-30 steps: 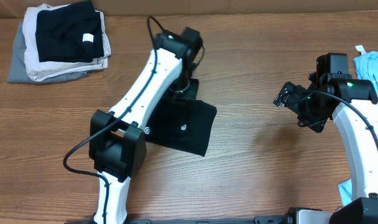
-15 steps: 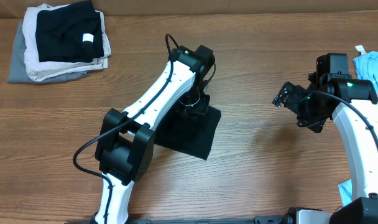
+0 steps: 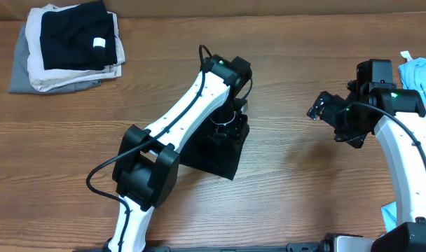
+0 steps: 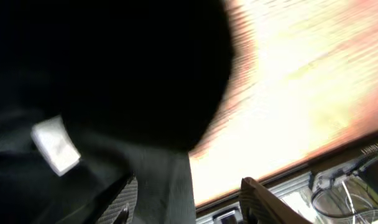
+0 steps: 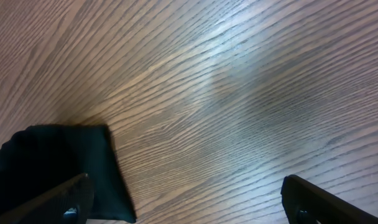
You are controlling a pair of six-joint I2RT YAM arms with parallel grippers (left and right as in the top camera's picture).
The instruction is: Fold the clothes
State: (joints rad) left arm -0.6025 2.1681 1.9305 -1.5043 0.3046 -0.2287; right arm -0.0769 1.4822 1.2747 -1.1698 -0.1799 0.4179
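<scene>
The fold appears nearly complete, with the left gripper (image 4: 189, 204) spread over the clothes (image 3: 223, 159) and the right gripper (image 5: 189, 202) spread empty; next, lift clear without snagging fabric.

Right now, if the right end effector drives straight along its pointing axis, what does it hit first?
Probably bare table. The right end effector is open and aimed at wood grain; the black clothes lie left of that line. Depth is unclear.
</scene>
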